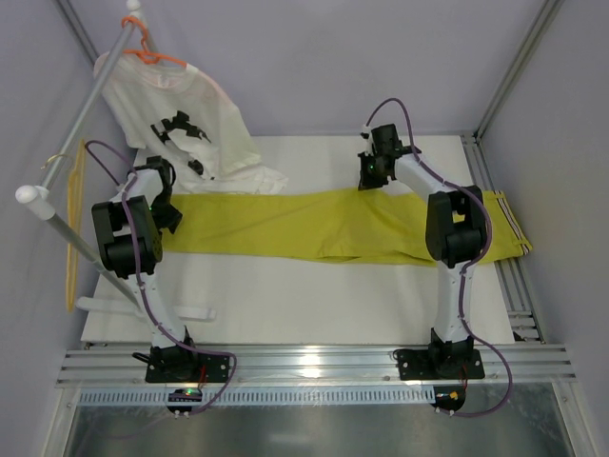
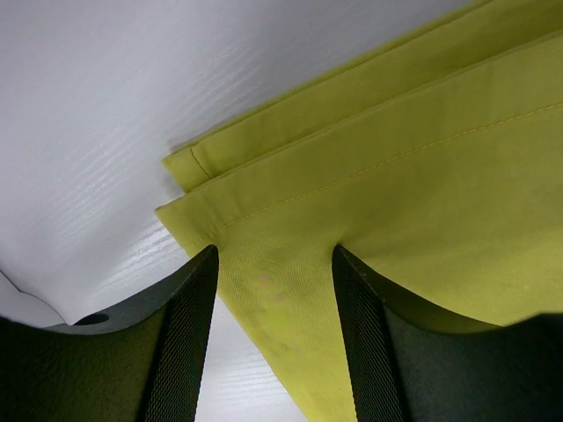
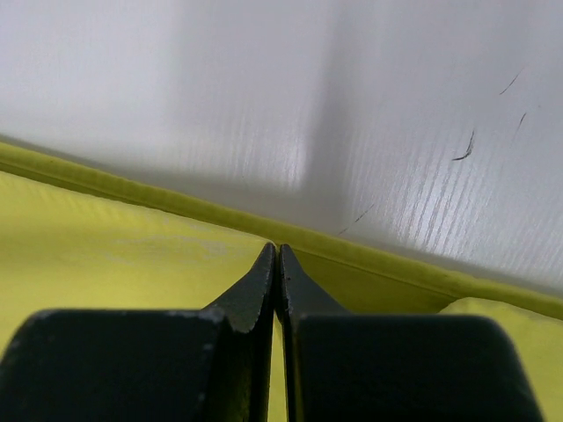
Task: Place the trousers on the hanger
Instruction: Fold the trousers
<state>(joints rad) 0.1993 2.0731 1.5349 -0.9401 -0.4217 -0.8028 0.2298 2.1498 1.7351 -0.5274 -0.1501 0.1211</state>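
Observation:
The yellow-green trousers [image 1: 314, 224] lie flat along the white table [image 1: 314, 295], their striped end [image 1: 509, 224] to the right. My left gripper [image 1: 169, 209] is low over their left end. In the left wrist view it [image 2: 274, 255] stands open, with a corner of the trousers [image 2: 422, 176] lying flat between its fingers [image 2: 189, 334]. My right gripper [image 1: 366, 181] is at the trousers' far edge. Seen from the right wrist it [image 3: 278, 248] is shut, tips pinching the edge of the upper layer, slightly raised. The yellow hanger [image 1: 74, 238] hangs on the rail at far left.
A white T-shirt [image 1: 181, 124] on an orange hanger [image 1: 152, 55] hangs from the slanted rail [image 1: 81, 133] at the back left, its hem resting on the table near my left gripper. Metal frame posts and grey walls bound the table.

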